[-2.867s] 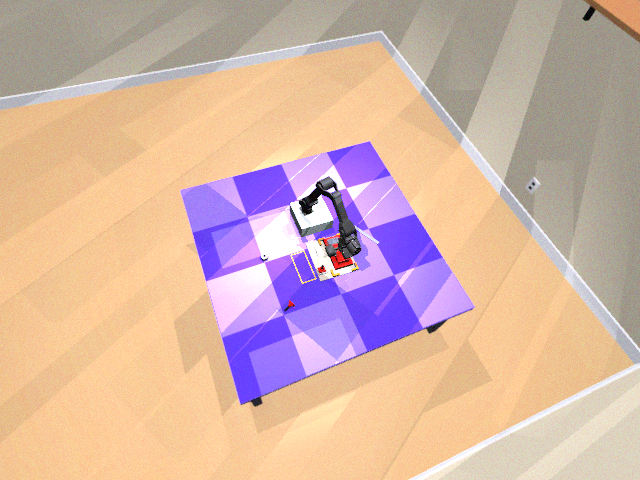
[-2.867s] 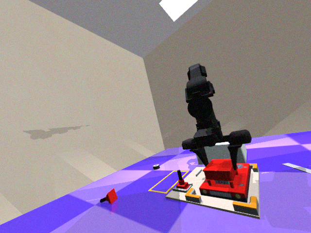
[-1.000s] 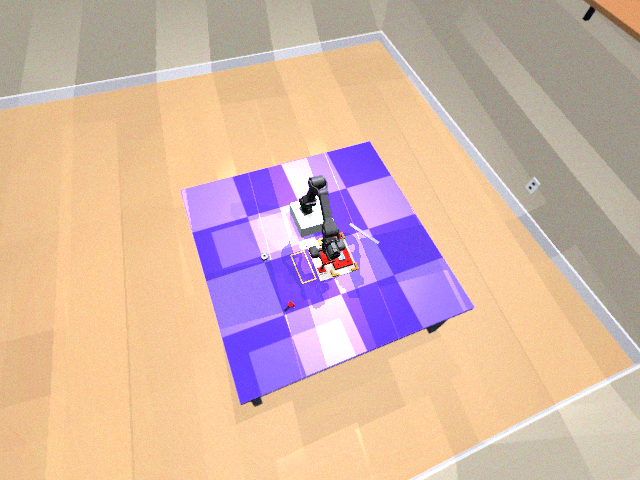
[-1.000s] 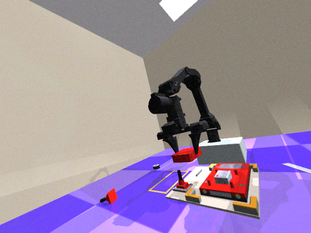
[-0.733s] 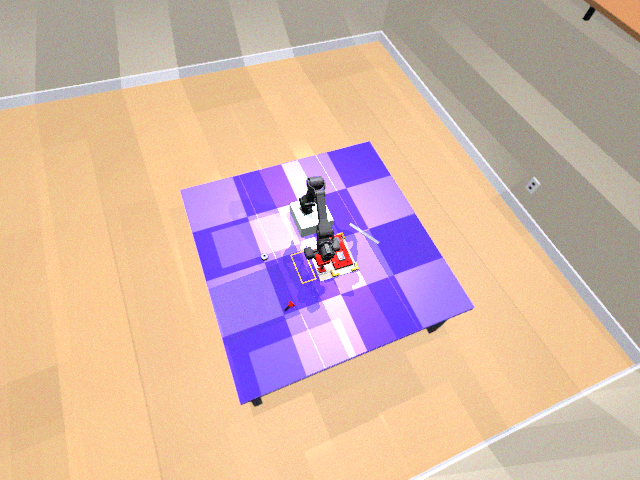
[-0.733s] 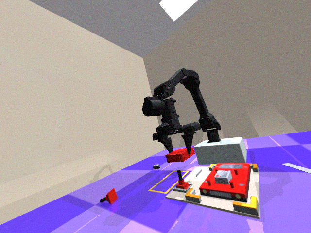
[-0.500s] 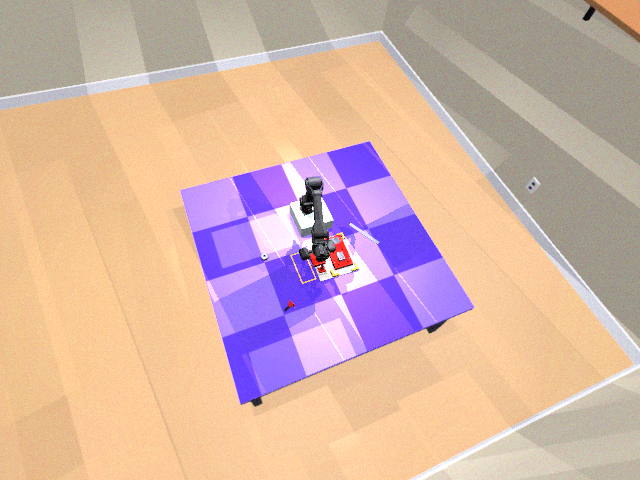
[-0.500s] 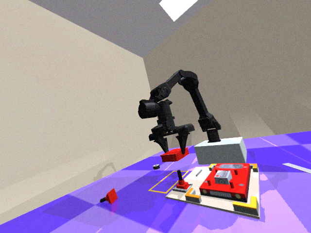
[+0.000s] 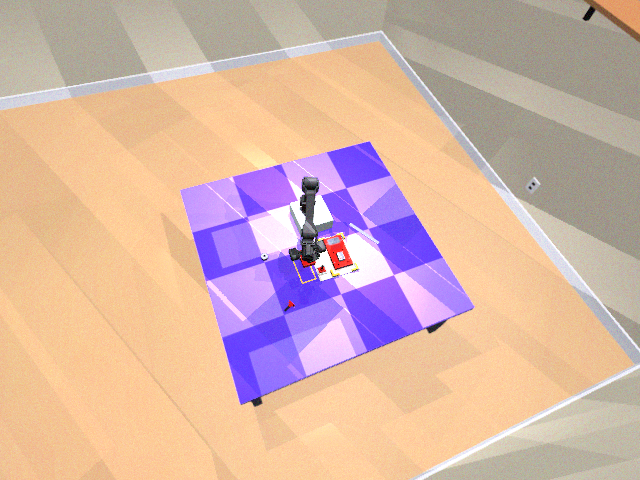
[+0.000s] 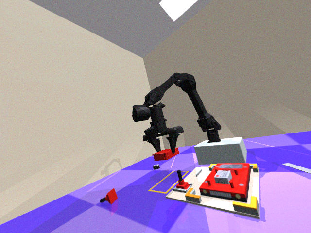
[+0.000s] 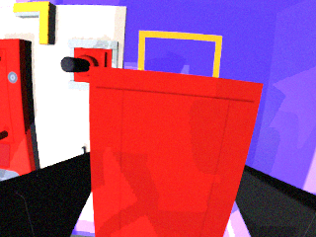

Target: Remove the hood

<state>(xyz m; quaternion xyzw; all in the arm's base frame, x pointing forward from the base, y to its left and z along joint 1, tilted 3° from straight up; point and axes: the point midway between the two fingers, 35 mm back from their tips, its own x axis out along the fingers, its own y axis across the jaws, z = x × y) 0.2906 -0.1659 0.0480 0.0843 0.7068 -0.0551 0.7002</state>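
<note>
My gripper is shut on the red hood and holds it in the air, well above the table. The yellow-outlined marked area lies on the purple table below and ahead of the hood. The red toy car sits hoodless on its white base plate to the right of the marked area, with its grey engine block showing.
A red stand with a black lever stands on the plate's corner beside the marked area. A small red wedge piece and a small wheel lie loose on the table. The arm's grey base block stands behind the car.
</note>
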